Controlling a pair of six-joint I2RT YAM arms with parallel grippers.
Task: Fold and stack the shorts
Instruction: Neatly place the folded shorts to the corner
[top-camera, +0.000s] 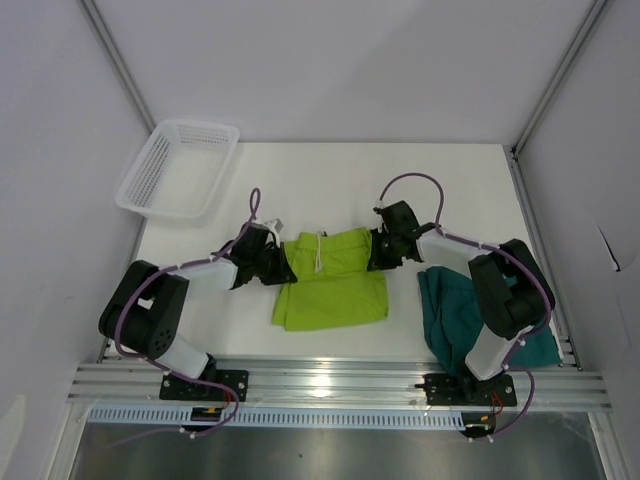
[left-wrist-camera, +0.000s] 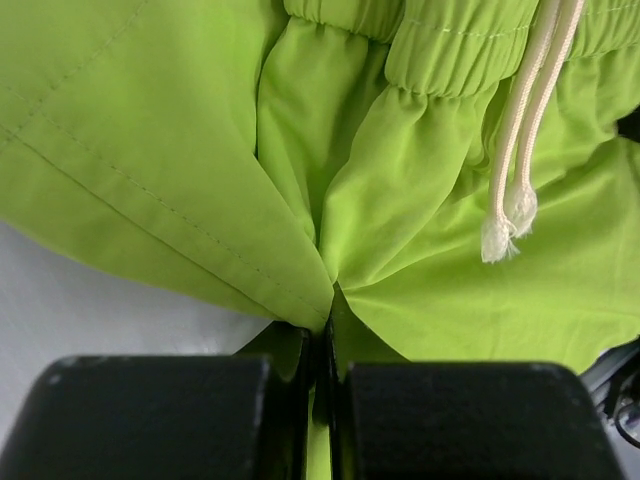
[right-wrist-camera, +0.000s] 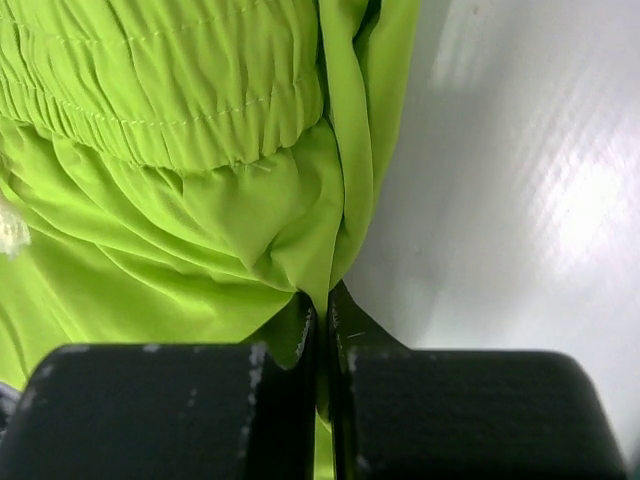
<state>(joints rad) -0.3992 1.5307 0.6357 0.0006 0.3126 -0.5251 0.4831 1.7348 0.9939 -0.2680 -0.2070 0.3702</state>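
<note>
I have the lime shorts (top-camera: 330, 280) at the middle of the surface (top-camera: 450, 190), waistband (right-wrist-camera: 170, 100) toward 12 o'clock and legs toward 6. My left gripper (left-wrist-camera: 322, 345) is clamped on a pinch of lime cloth at the 9 o'clock end of the waistband. My right gripper (right-wrist-camera: 322, 335) is clamped the same way at the 3 o'clock end. In both, the jaws are closed down to a thin fold of fabric with nothing else between them.

The cloth looks thin, light and limp. It puckers into creases around each pinch, so I judge it will sag wherever I leave it unsupported. It will also drag and bunch on the surface rather than slide flat. The gathered elastic band is the thickest part and seems the surest place to hold. The pale drawstring (left-wrist-camera: 520, 150) hangs loose over the front and could trail out of a fold.

The teal shorts (top-camera: 450, 310) lie crumpled at 4 o'clock from the lime pair, partly under my right arm, and are not folded.

The white mesh basket (top-camera: 180, 168) sits at 10 o'clock near the far left corner. I can see nothing in it.
</note>
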